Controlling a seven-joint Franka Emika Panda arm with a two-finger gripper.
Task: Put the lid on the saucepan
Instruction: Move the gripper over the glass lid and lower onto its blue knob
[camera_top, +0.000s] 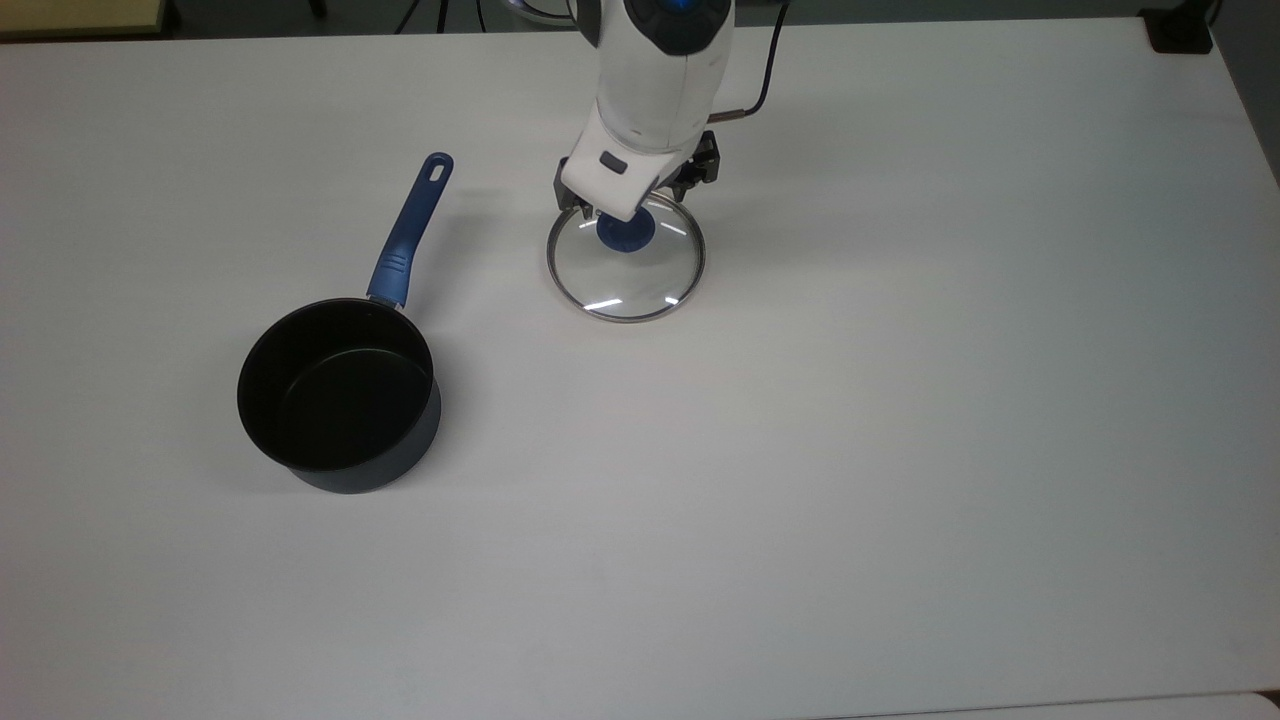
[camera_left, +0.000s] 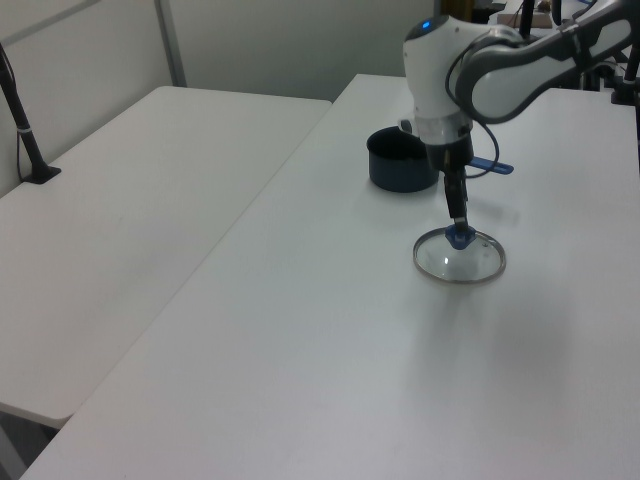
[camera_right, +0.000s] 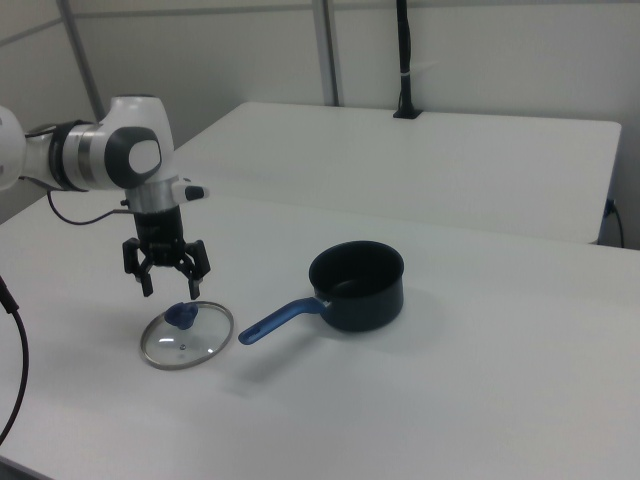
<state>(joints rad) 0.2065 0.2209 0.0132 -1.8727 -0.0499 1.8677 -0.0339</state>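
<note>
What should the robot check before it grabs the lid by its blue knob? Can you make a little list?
1. Fingers open: ok. In the right view the gripper has its two fingers spread apart.
2. Gripper lined up with the knob: ok, roughly. In the top view the hand sits right above it.
3. Gripper low enough to close: not ok in the right view, where the fingertips are above the knob.
4. The lid lies flat on the table: ok.
5. The saucepan is upright with nothing inside: ok.
6. Way from lid to saucepan is free: ok, though the handle points toward the arm's side.
</note>
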